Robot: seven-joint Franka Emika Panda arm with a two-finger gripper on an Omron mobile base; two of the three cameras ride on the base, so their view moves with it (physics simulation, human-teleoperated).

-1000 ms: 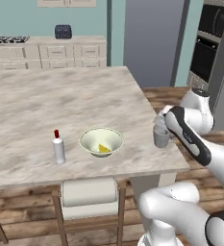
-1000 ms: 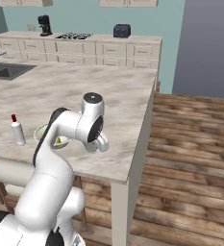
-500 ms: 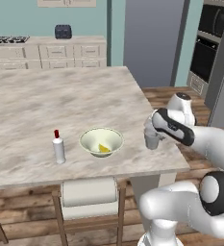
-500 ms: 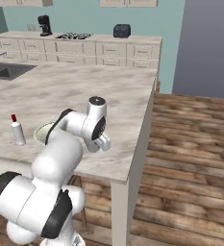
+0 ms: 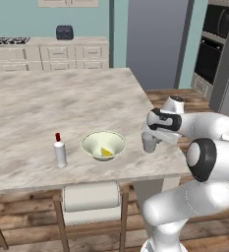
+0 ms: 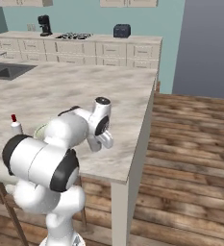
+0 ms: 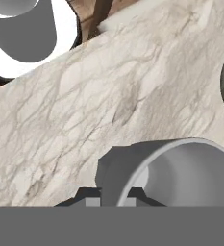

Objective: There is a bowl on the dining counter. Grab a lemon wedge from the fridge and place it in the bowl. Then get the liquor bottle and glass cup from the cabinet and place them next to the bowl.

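While the gripper (image 5: 149, 139) stays clamped tight on the glass cup (image 5: 149, 142), the cup now hangs just over the dining counter (image 5: 47, 103) near its front right corner.

Over the last second the arm has swung the cup in from just inside the counter's right edge to a spot just beside the bowl (image 5: 103, 145), on its right. The lemon wedge (image 5: 106, 152) already lies in the bowl, and the liquor bottle (image 5: 60, 150) stands near the front edge on the bowl's other side. Judging by that, only setting down and releasing the cup seems left. No brand, label or writing is legible anywhere.
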